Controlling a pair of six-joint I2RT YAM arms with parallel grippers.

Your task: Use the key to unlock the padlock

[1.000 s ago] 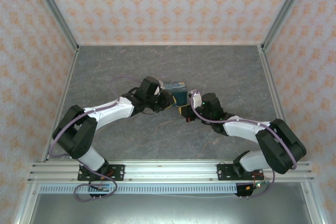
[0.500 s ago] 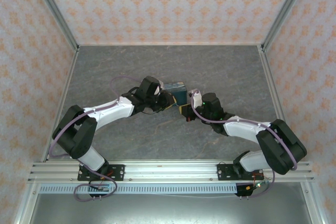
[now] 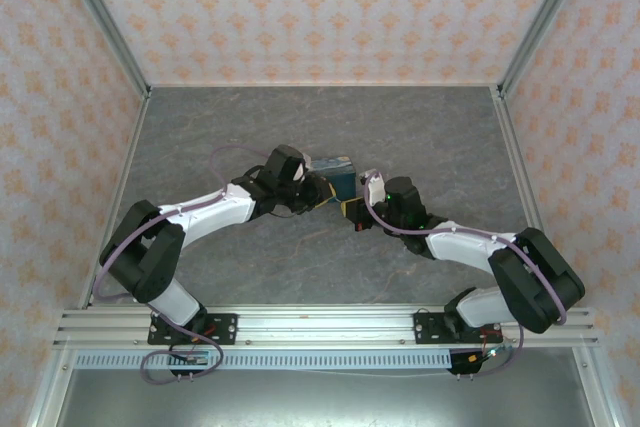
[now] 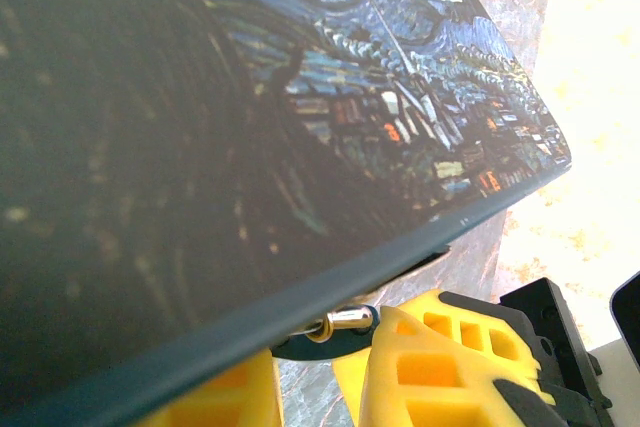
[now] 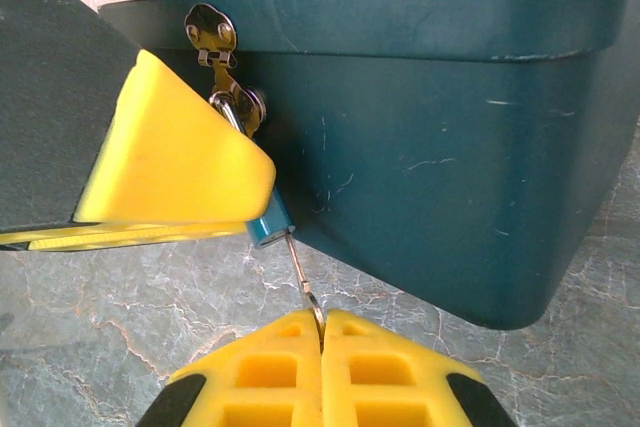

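Box [image 5: 430,127] sits shut, padlock [image 5: 268,227] hanging at its hasp [image 5: 211,33], key [image 5: 299,269] touching padlock.

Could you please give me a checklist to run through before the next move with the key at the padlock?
1. Right gripper shut on key: ok.
2. Key tip meets the underside of the padlock: ok.
3. Key fully seated in the lock: cannot tell.
4. Left gripper clamped on padlock to steady it: ok.
5. Shackle sprung open from hasp: cannot tell.
6. Box sitting flat on table: ok.
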